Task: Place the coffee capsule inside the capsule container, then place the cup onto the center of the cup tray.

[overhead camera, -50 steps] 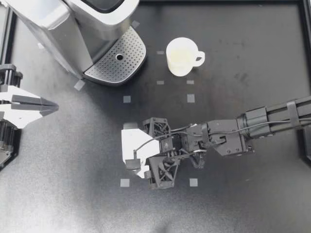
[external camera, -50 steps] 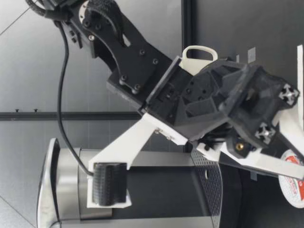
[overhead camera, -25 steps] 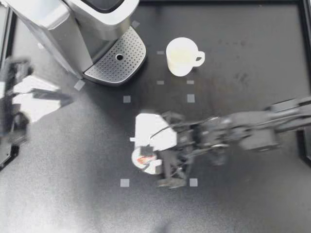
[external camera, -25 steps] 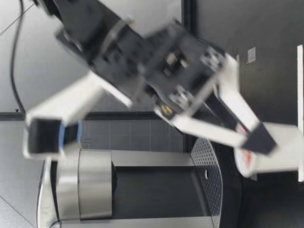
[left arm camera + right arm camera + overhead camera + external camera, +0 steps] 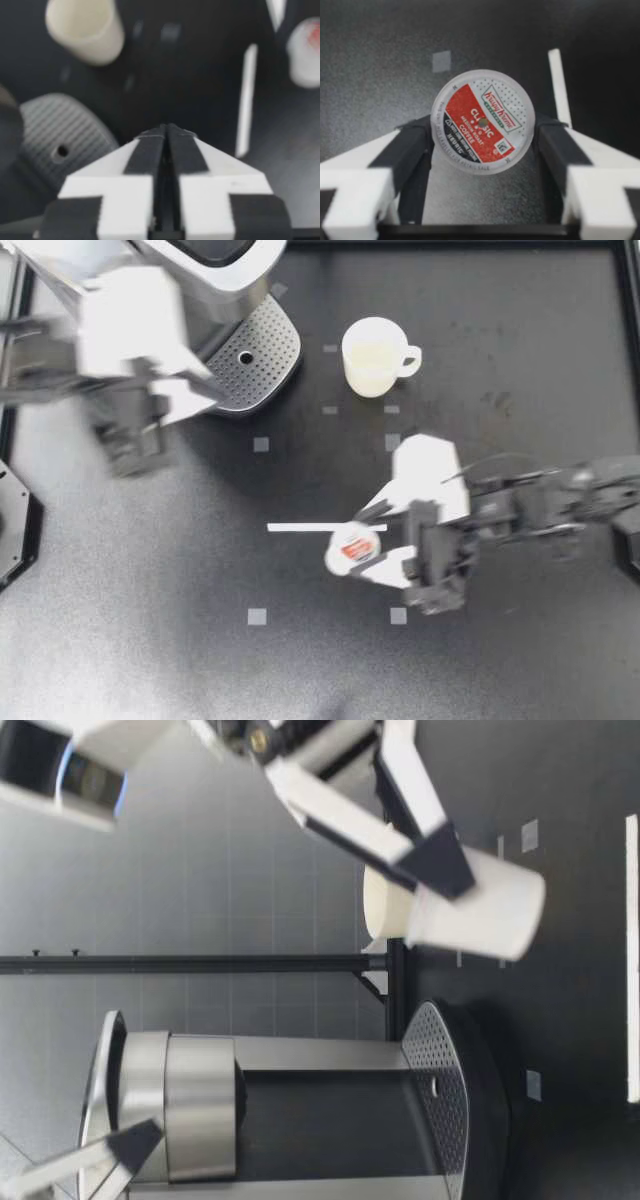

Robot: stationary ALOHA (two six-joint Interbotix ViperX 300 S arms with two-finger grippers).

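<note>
Near the table's middle, clamped on the coffee capsule (image 5: 350, 547) with the right gripper (image 5: 365, 543), a finger pressed to each side of the rim. Held with the foil lid (image 5: 483, 121), red and white, facing the right wrist camera, the body hidden behind it. From table height, seen hanging tilted and seemingly clear of the surface, nearer that camera than the cup (image 5: 372, 356). Just beside the capsule, lying flat on the table: a thin white strip (image 5: 300, 528). Over at the coffee machine (image 5: 190, 280), hovering blurred by the edge of the cup tray (image 5: 245, 360) with the left gripper (image 5: 200, 390), fingers pressed together and nothing between them. Ahead of those closed fingers, from the left wrist camera: the perforated tray, then the cup farther off. Standing upright on the bare table beside the tray, not on it: that cream-coloured cup, handle turned away from the machine, apart from the capsule and from both grippers. Scattered around the table's middle: small grey tape squares (image 5: 261, 444).
</note>
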